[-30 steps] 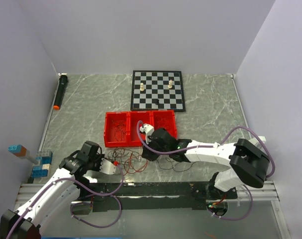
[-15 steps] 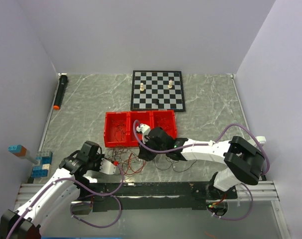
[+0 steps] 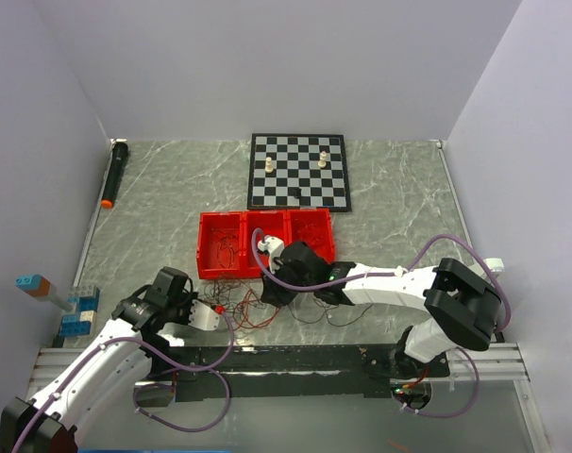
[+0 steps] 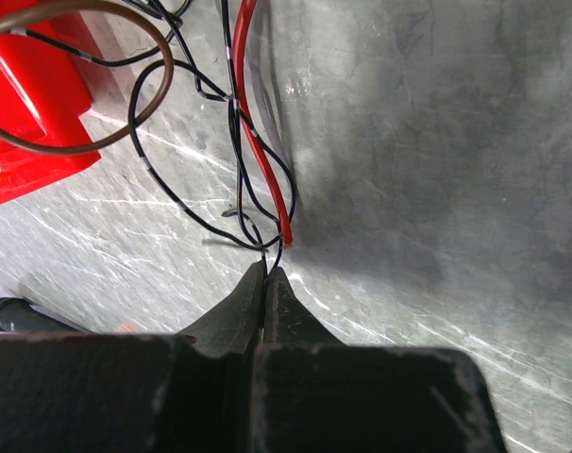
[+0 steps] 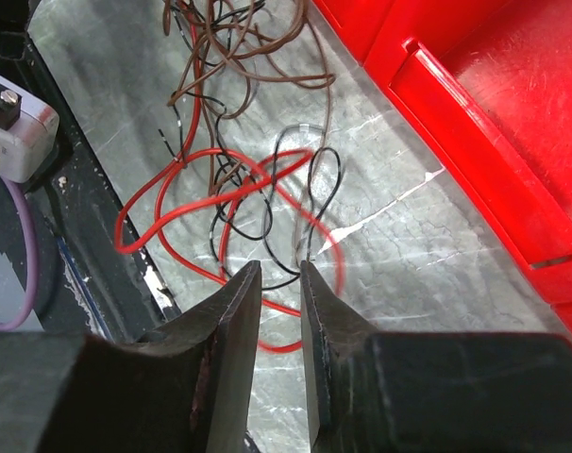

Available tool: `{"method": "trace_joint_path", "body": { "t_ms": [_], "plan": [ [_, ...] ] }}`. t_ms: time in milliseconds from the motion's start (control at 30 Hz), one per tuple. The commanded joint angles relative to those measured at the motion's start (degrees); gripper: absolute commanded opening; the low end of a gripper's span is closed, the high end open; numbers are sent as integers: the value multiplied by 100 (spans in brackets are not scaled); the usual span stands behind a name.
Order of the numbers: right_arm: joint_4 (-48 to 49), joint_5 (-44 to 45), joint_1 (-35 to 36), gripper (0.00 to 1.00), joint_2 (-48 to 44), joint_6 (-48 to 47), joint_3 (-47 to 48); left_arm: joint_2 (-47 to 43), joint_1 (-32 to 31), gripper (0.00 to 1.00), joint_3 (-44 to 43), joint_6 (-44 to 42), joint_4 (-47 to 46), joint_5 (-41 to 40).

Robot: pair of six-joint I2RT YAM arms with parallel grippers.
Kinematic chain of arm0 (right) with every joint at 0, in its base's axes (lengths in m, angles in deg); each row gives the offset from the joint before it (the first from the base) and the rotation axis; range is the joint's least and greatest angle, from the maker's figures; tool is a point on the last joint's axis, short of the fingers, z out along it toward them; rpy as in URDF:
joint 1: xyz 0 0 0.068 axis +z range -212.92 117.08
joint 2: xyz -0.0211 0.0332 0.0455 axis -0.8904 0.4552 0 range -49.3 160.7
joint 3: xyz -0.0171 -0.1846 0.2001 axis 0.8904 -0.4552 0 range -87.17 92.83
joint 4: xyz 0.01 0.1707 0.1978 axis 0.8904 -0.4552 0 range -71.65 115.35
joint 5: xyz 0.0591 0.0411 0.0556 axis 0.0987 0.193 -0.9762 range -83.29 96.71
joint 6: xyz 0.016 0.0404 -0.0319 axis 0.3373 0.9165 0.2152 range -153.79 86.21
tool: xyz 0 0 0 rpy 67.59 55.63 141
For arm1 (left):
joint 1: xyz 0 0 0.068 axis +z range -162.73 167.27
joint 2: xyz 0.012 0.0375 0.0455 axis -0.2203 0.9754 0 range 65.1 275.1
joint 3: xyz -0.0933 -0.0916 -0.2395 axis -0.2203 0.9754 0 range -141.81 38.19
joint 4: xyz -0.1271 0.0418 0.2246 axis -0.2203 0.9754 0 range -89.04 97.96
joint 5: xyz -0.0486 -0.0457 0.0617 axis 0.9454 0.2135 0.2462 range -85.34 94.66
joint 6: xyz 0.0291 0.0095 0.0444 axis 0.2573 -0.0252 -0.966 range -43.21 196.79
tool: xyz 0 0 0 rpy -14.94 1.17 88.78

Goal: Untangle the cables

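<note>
Red bin [image 3: 203,245] rim just beside cables [image 3: 241,306]

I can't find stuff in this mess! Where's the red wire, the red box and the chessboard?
red wire [image 4: 267,165], left wrist view, middle of its straight stretch.
red box [image 3: 312,226], top view, floor of its right compartment.
chessboard [image 3: 297,172], top view, bare middle squares.

The right gripper [image 5: 279,272] has slid a little way toward the left edge of the table [image 3: 173,208], and its arm [image 3: 390,281] has swung over with it. Its two fingers [image 5: 231,316] have opened a bit wider, with a small gap between them now, right above the cables [image 5: 225,175].
</note>
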Motion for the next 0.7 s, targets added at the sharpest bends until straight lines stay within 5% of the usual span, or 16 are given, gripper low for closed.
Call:
{"method": "trace_joint_path", "body": {
  "t_ms": [0,133,500,667],
  "plan": [
    [100,-57,41,30,-77,-21,140,-60,32,1,-63,-85,-24,59],
    [4,-4,41,24,-103,-47,96,-51,23,1,-89,-68,-16,50],
    [-752,769,-29,50,-868,-205,-396,-86,23,1,-54,-50,19,85],
    [-928,726,-213,53,-947,-205,-528,-86,23,1,-71,-32,46,68]
  ]
}}
